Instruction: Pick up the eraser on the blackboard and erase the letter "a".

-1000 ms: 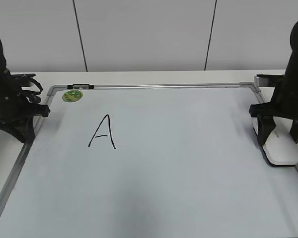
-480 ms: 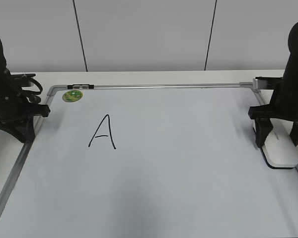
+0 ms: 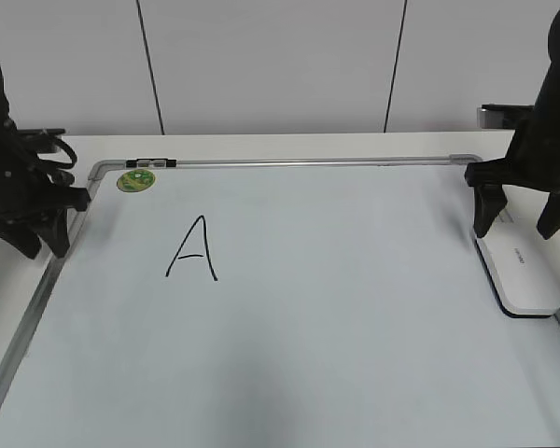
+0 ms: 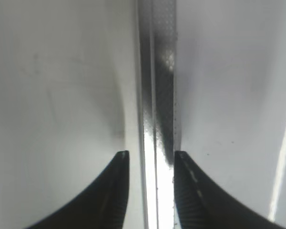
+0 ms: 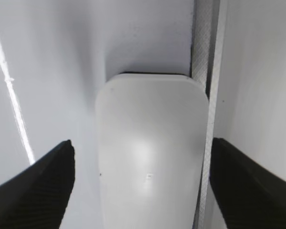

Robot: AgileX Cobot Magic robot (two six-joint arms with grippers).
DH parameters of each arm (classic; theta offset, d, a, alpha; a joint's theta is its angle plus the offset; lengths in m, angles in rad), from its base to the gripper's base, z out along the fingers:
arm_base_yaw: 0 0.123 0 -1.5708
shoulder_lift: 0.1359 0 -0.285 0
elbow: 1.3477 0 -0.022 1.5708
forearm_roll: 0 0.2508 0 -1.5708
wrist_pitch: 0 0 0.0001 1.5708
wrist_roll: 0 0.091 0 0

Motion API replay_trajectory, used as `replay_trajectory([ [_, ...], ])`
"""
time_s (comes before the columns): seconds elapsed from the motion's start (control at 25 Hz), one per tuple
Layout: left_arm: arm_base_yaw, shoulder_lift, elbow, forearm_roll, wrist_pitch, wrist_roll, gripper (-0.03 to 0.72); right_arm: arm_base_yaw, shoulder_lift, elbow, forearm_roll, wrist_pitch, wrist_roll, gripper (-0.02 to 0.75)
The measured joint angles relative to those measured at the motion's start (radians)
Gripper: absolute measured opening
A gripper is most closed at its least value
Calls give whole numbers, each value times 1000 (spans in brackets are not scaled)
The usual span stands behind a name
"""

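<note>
The white eraser (image 3: 521, 275) lies flat on the blackboard (image 3: 355, 308) against its right frame. My right gripper (image 3: 515, 231) hangs open just above the eraser's far end, not touching it. In the right wrist view the eraser (image 5: 150, 157) fills the space between the wide-open jaws of the gripper (image 5: 142, 143). No small "a" shows; the only writing is a tall capital "A" (image 3: 193, 249) on the left half. My left gripper (image 3: 45, 250) is open and empty over the board's left frame (image 4: 157, 95), which runs between its jaws (image 4: 151, 155).
A round green sticker (image 3: 135, 180) sits near the board's far-left corner. The grey frame (image 3: 308, 162) runs along the far edge. The white table (image 3: 261, 145) extends behind the board to a white panelled wall.
My right gripper has risen and drawn back from straddling the eraser, which stays on the board. My left gripper has shifted slightly left and up.
</note>
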Motion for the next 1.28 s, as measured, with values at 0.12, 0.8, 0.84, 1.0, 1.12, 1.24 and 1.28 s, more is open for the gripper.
replay_trajectory([
  [0.12,0,-56,-26,57,18,-23,510,0,-21,0,0,2,0,662],
  [0.8,-4,-393,3,167,229,-56,442,0,-360,159,4,10,67,529],
  [0.84,-12,-427,26,171,230,-56,436,0,-402,196,14,10,67,528],
  [1.0,-58,-606,162,195,229,-78,423,14,-557,349,40,-3,70,522],
  [1.12,-99,-756,291,229,218,-104,418,51,-672,451,40,-27,70,522],
  [1.24,-130,-912,411,261,211,-127,404,100,-855,578,38,-34,68,522],
  [1.28,-134,-973,440,266,211,-129,400,106,-882,593,38,-34,67,522],
])
